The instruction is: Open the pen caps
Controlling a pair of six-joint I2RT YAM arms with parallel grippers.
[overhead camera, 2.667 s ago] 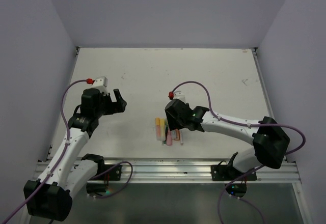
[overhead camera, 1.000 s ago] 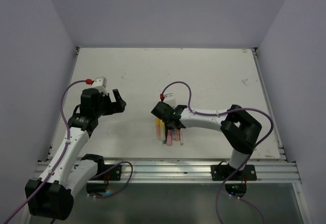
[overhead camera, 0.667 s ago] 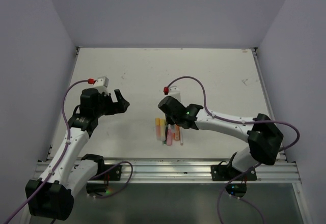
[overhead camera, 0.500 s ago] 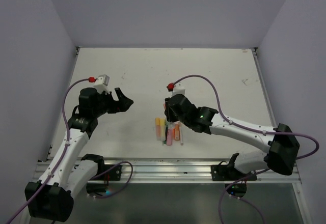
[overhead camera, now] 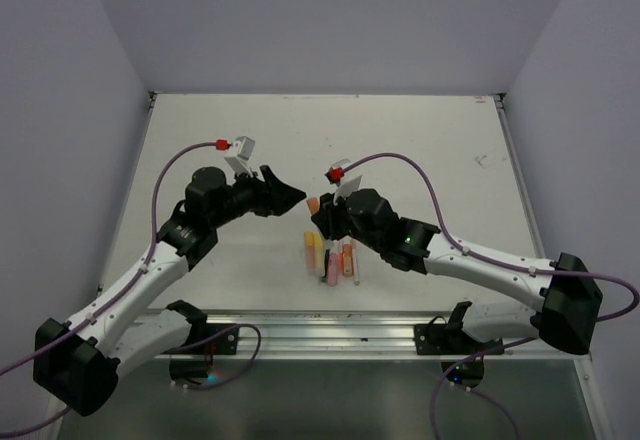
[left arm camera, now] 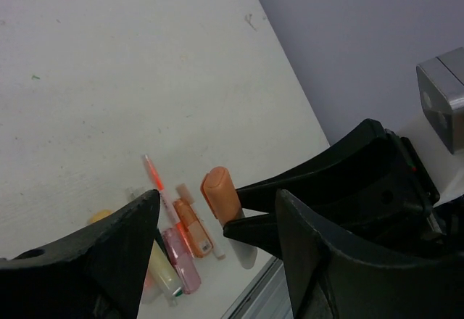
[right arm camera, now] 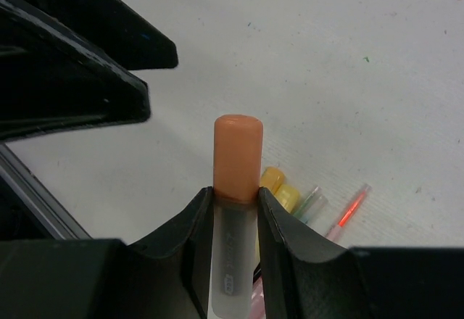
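Compared with half a second earlier, the left arm has swung from the table's left side towards the centre. This brings the left gripper (overhead camera: pixel 293 198) just beside the right gripper (overhead camera: pixel 320 211), which has itself shifted only a little. The left jaws stand open with nothing between them, their tips facing the orange cap (right arm camera: pixel 237 152) and stopping just short of it. The right gripper is clamped on the pen (right arm camera: pixel 230 261), a translucent body held off the table with its cap on and pointing at the left gripper. The other pens (overhead camera: pixel 332 258), yellow, pink, orange and green, lie side by side on the table below the grippers, where they lay before. The table (overhead camera: pixel 430 160) is white and faintly scuffed, with a metal rail (overhead camera: pixel 330 332) along its near edge. Plain pale lilac walls (overhead camera: pixel 330 20) enclose it on three sides.
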